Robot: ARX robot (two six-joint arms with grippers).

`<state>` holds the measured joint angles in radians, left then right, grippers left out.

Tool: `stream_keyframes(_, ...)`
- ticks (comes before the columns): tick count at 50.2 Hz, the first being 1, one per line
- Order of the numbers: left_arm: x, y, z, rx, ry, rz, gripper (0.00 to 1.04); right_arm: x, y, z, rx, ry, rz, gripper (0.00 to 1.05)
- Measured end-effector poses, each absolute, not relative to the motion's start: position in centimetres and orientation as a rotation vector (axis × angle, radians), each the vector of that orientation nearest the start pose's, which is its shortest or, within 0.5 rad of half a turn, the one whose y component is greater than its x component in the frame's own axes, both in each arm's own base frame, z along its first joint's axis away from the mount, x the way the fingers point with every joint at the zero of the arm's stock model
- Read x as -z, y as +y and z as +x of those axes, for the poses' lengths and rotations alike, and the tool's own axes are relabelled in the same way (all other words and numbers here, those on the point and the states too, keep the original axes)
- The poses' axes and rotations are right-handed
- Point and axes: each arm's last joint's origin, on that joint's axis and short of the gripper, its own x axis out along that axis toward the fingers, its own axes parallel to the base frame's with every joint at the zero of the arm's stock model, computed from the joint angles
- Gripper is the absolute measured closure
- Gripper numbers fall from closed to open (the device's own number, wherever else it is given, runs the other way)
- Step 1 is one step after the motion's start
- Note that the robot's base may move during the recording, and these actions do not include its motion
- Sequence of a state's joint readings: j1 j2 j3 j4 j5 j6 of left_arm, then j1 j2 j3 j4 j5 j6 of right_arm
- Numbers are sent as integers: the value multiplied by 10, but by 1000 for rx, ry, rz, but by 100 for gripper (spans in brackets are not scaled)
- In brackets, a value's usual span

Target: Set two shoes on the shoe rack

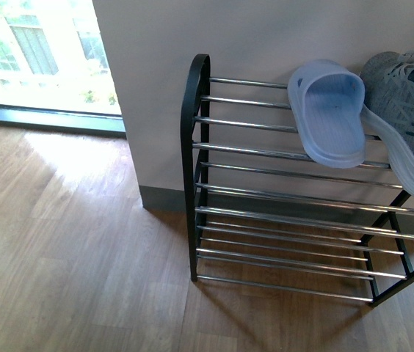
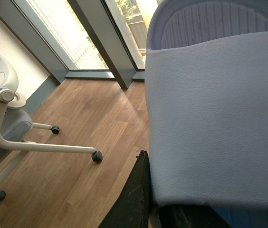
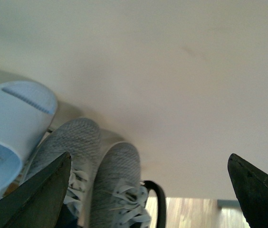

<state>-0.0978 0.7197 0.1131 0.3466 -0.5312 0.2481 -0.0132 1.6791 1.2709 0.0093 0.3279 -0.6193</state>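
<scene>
Filling the left wrist view: pale blue slipper [image 2: 215, 118], close against the lens, left gripper [image 2: 146, 199] clamped on its strap, one dark finger [image 2: 134, 194] showing beneath. Right gripper [image 3: 148, 190] spread wide, holding nothing — fingertips well apart over two grey sneakers [image 3: 96, 166] by the wall [image 3: 172, 71]. From the front: shoe rack [image 1: 196, 176] against the wall at 3 o'clock, another blue slipper [image 1: 328, 114] and a grey sneaker [image 1: 409, 110] on the top bars. Wooden floor [image 1: 67, 242] open from 6 to 9 o'clock — window [image 1: 38, 51] at 10. Lower tiers bare. White office chair [image 2: 10, 123] on castors near the glazing, seen from the left wrist.
</scene>
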Motion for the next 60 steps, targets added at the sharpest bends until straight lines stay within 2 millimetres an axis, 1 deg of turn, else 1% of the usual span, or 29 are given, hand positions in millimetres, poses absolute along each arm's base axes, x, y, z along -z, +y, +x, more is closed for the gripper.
stream_keyframes(5,-163,0,147,-398,302,324,103,-307,-26,346,198,343,-668,9)
stream_keyframes(7,-163,0,147,-398,302,324,103,-310,-28,338,202,315,-665,9)
stream_keyframes(8,-163,0,147,-398,302,324,103,-313,-30,330,208,288,-659,9)
stream_keyframes(9,-163,0,147,-398,302,324,103,-314,-30,327,206,278,-656,9)
stream_keyframes(12,-163,0,147,-398,302,324,103,-317,-33,306,201,235,-643,9)
stream_keyframes(13,-163,0,147,-398,302,324,103,-317,-34,301,203,226,-639,9)
stream_keyframes(14,-163,0,147,-398,302,324,103,-317,-34,293,208,209,-633,9)
stream_keyframes(17,-163,0,147,-398,302,324,103,-315,-36,277,205,190,-620,9)
stream_keyframes(18,-163,0,147,-398,302,324,103,-312,-37,269,206,184,-614,9)
stream_keyframes(20,-163,0,147,-398,301,324,103,-309,-38,262,211,177,-607,9)
stream_keyframes(21,-163,0,147,-398,302,324,103,-306,-39,255,216,170,-602,9)
stream_keyframes(24,-163,0,147,-398,302,324,103,-297,-40,243,219,162,-598,9)
stream_keyframes(26,-163,0,147,-398,302,324,103,-286,-43,232,231,161,-588,9)
stream_keyframes(32,-163,0,147,-398,302,324,103,-263,-48,212,239,175,-562,9)
stream_keyframes(35,-163,0,147,-398,302,324,103,-243,-53,194,228,199,-512,9)
stream_keyframes(37,-163,0,147,-398,302,324,103,-234,-55,186,240,208,-479,9)
stream_keyframes(39,-163,0,147,-398,301,324,103,-233,-56,183,251,208,-465,9)
stream_keyframes(41,-163,0,147,-398,302,324,103,-233,-57,182,196,131,-395,15)
stream_keyframes(44,-163,0,147,-398,302,324,103,-230,-51,178,72,32,-274,25)
stream_keyframes(45,-163,0,147,-398,302,324,103,-227,-47,175,31,14,-205,30)
stream_keyframes(48,-163,0,147,-398,301,324,103,-222,-41,171,8,7,-132,39)
stream_keyframes(51,-163,0,147,-399,302,324,103,-217,-38,167,7,6,-97,46)
stream_keyframes(57,-163,0,147,-398,302,324,103,-204,-28,157,14,11,-34,69)
stream_keyframes(60,-163,0,147,-398,302,324,103,-201,-25,154,9,9,-26,77)
